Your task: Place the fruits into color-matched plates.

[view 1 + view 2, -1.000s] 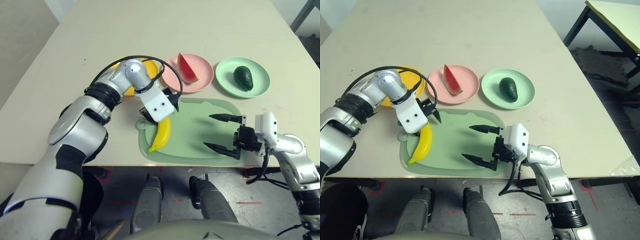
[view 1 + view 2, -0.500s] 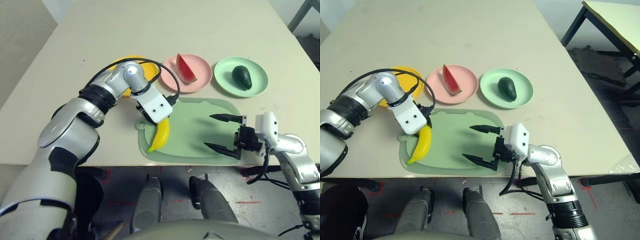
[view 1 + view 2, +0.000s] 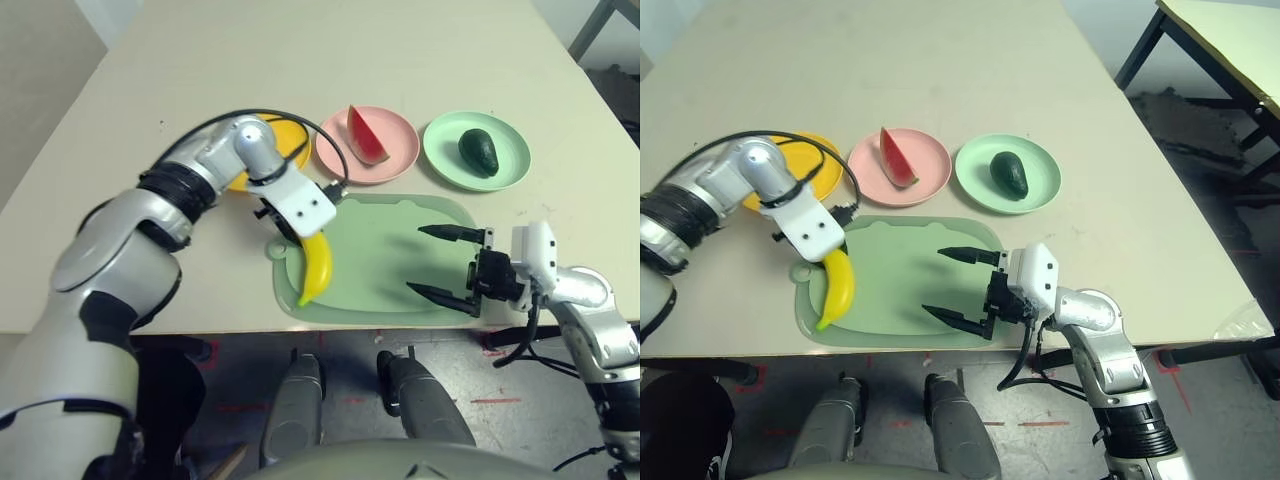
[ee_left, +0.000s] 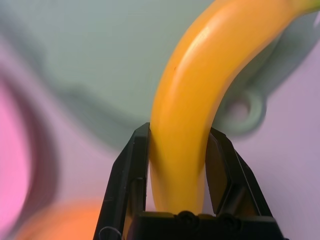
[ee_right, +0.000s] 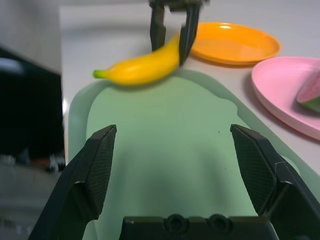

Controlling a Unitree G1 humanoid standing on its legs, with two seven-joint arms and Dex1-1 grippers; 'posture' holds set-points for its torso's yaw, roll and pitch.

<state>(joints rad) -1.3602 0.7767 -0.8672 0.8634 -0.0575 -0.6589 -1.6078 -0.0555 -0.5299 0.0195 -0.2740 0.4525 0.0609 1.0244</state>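
The banana (image 3: 317,266) is clamped at its upper end by the left gripper (image 4: 177,165) and is held above the left edge of the board (image 3: 385,255). The right gripper (image 3: 447,266) is spread wide and empty over the board's right part. Beyond the board, the yellow plate (image 3: 287,140) is bare, the watermelon (image 3: 364,134) is seen on the pink plate (image 3: 399,150), and the avocado (image 3: 478,150) on the green plate (image 3: 510,165).
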